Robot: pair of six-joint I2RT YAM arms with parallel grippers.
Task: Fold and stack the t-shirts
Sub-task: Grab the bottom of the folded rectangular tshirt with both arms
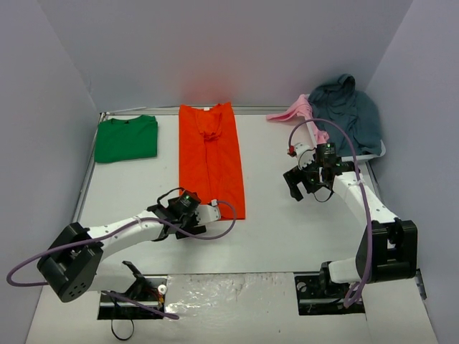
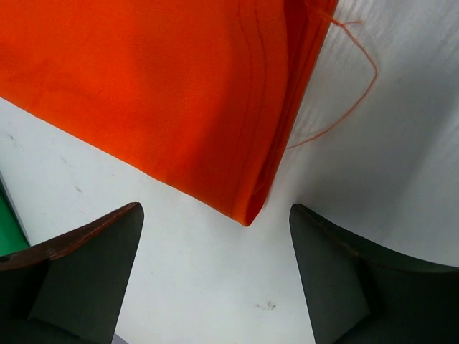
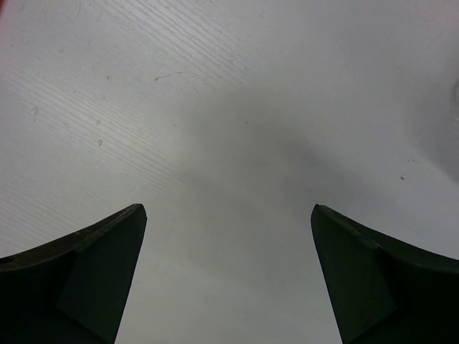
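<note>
The orange t-shirt [image 1: 210,161] lies flat mid-table, folded lengthwise into a long narrow strip. Its near left corner [image 2: 247,215] shows in the left wrist view with a loose thread [image 2: 355,79] trailing off the hem. My left gripper [image 1: 178,212] [image 2: 215,215] hovers low at that corner, open, the corner tip just ahead of the gap and nothing between the fingers. The green t-shirt [image 1: 127,138] rests folded at the back left; a sliver of it [image 2: 7,229] shows at the left wrist view's edge. My right gripper [image 1: 295,185] [image 3: 229,215] hangs open over bare table right of the orange shirt.
A heap of grey-blue cloth [image 1: 351,115] with a pink garment [image 1: 297,111] sits in the back right corner. Grey walls close the table on three sides. The table's raised rim [image 1: 87,172] runs along the left.
</note>
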